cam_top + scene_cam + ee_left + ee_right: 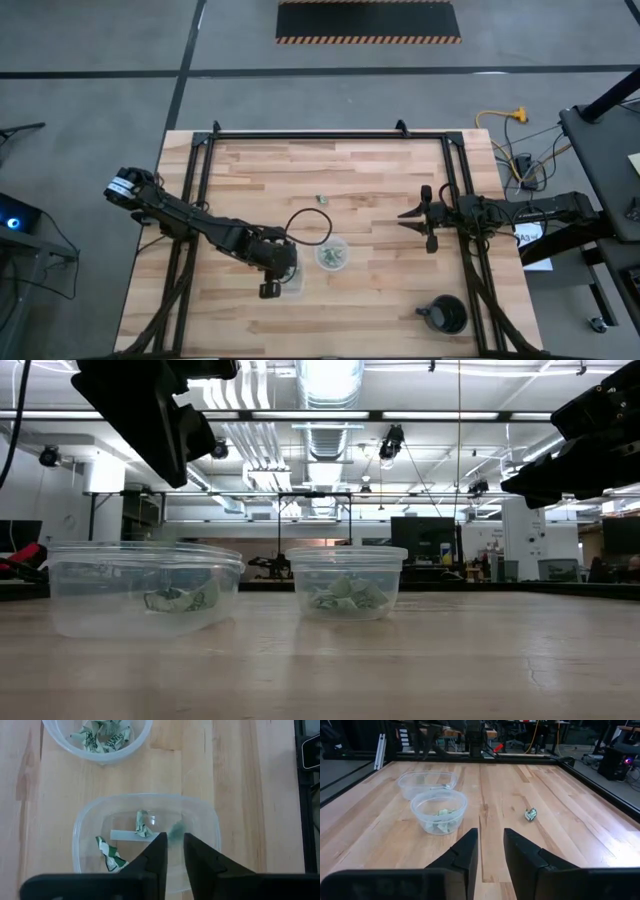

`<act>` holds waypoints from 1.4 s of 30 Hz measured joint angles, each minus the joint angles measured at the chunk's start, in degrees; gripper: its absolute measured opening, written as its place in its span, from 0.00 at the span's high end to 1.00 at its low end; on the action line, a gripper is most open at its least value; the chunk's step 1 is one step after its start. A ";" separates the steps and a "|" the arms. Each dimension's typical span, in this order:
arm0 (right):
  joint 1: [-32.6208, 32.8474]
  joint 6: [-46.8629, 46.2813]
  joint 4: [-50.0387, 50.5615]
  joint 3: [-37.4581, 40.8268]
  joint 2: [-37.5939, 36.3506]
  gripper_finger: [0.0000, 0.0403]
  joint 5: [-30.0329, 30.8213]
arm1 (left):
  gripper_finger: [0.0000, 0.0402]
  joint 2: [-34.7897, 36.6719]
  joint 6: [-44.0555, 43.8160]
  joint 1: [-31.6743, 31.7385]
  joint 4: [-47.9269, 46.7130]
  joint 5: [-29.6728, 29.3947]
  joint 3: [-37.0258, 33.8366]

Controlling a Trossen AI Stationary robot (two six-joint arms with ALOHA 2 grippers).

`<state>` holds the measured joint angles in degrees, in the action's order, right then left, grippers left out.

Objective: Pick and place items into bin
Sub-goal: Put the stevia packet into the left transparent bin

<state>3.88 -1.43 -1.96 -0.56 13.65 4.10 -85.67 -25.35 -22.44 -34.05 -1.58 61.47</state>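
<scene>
1. The left gripper (171,851) hangs directly over the rounded-rectangular clear bin (80,827), its two fingers a narrow gap apart with nothing between them: it is released and holding nothing.
2. Inside that bin, the left wrist view shows two crumpled pale green items (111,855) plus a blurred greenish piece (176,831) just beyond the fingertips; I cannot tell whether that piece is resting or dropping.
3. The round clear cup (333,254) sits just beside the bin, at about two o'clock from it in the high view, and contains a small heap of green pieces.
4. One stray item (321,199) lies alone on the table (380,180), at about twelve o'clock from the cup, well apart from both containers.
5. The right gripper (404,215) waits at two o'clock from the cup, fingers parted and empty; in its wrist view the stray piece (530,814) lies ahead of it.
6. Judgement: the drop looks finished or nearly so, with more pieces to fetch. To do it well, lift the left gripper straight up so it clears the bin's rim, then widen the fingers before approaching the next piece.
7. The pieces are tiny and crumpled, so come down centred over one and close gently; an off-centre pinch would likely flick it away or nudge the light cup.
</scene>
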 joint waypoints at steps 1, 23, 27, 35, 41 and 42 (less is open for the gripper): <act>-0.02 -0.01 0.02 0.00 0.00 0.79 0.00 | 0.88 0.00 0.00 -0.01 0.01 -0.01 0.00; 0.00 0.01 0.02 0.00 0.00 0.81 0.00 | 0.62 -0.02 0.21 -0.09 0.08 -0.17 0.00; 0.00 0.00 0.01 0.00 0.00 0.80 0.00 | 0.62 -0.02 0.19 -0.04 0.17 -0.46 0.00; -0.02 -0.01 0.02 0.00 0.02 0.80 0.02 | 0.62 -0.02 -4.21 2.15 0.68 -9.71 0.00; 0.00 0.02 0.01 0.00 0.00 0.82 0.02 | 0.62 -0.51 -4.31 4.65 0.85 -17.38 0.00; -0.01 0.08 0.02 0.00 0.01 0.83 0.02 | 0.62 -0.58 -4.30 5.07 0.94 -19.04 0.00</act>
<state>3.86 -1.34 -1.93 -0.56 13.66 4.12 -86.25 -29.66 -17.37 -33.12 -20.63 61.47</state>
